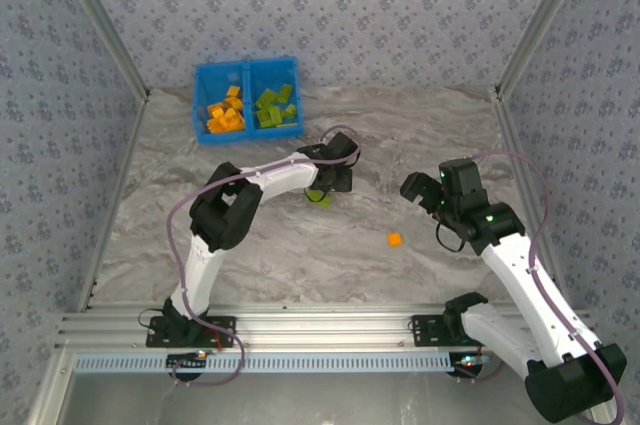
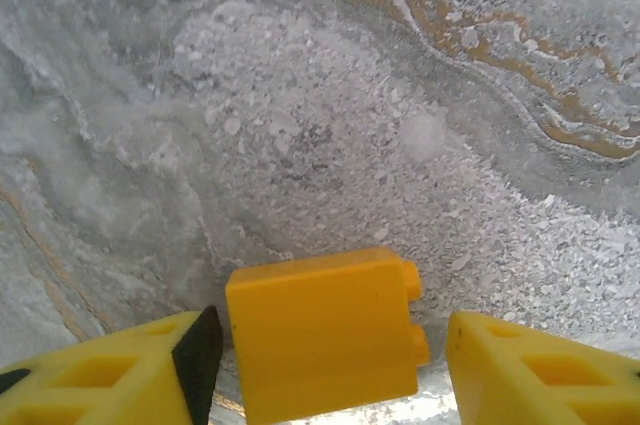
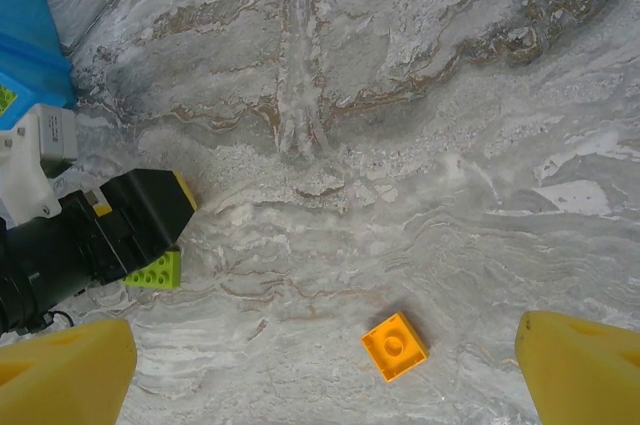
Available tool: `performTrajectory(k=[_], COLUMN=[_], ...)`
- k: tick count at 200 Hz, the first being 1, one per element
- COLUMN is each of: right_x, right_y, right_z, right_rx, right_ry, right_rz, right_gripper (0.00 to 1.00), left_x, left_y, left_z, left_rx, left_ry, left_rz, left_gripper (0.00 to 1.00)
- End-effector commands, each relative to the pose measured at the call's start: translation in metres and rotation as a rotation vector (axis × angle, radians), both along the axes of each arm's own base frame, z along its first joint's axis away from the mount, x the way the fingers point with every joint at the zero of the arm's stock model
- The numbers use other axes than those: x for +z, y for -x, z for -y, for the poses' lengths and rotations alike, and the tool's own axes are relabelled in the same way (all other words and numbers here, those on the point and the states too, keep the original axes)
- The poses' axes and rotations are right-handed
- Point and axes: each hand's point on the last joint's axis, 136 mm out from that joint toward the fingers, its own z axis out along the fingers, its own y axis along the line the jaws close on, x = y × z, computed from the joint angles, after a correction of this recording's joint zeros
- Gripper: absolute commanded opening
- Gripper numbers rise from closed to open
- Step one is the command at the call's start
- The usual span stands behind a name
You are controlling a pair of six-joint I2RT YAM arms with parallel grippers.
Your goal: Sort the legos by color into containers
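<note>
Operator, your left pincer (image 2: 328,320) sits low over the table (image 1: 450,135), near mid-field, with its fingers (image 2: 110,380) partly parted. Between them lies a studded brick (image 2: 320,345) that reads yellow-orange in the left wrist view. A clear gap shows between this brick and the right-hand finger, so you have no clamp on it. In the right wrist view, a lime green brick (image 3: 155,270) lies on the table at that same pincer's tip (whether these two are one piece, I cannot tell).

Your right pincer (image 3: 320,370) stands wide over the right half of the table and holds nothing. A loose orange brick (image 3: 393,345) lies flat on the table near it, touching nothing and well apart from the lime green brick.

The blue bin (image 1: 248,80) rests at the far left of the table, close to the back wall. Its left compartment holds orange bricks (image 1: 225,115). Its right compartment holds lime green bricks (image 1: 275,105). As far as the top view resolves, the colours are unmixed.
</note>
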Motion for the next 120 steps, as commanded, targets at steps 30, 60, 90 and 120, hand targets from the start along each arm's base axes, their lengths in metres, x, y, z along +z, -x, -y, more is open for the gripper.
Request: performTrajectory(k=[30, 60, 90, 120], right_x=[-0.005, -0.003, -0.002, -0.002], right_y=[0.004, 0.003, 0.003, 0.003], right_z=[0.005, 0.004, 0.005, 0.004], right_rx=[-0.025, -0.024, -0.026, -0.025], right_ry=[-0.001, -0.005, -0.004, -0.006], right_rz=[-0.015, -0.011, -0.009, -0.008], right_gripper=[1.0, 1.0, 1.0, 1.0], left_x=[-0.017, -0.003, 0.049, 0.119], left_y=[0.013, 0.012, 0.004, -0.02], left_z=[-0.011, -0.014, -0.023, -0.06], left_rx=[0.002, 0.011, 0.013, 0.065], left_ry=[-0.074, -0.066, -0.037, -0.007], left_rz=[-0.057, -0.03, 0.074, 0.203], left_gripper=[0.41, 0.34, 0.33, 0.33])
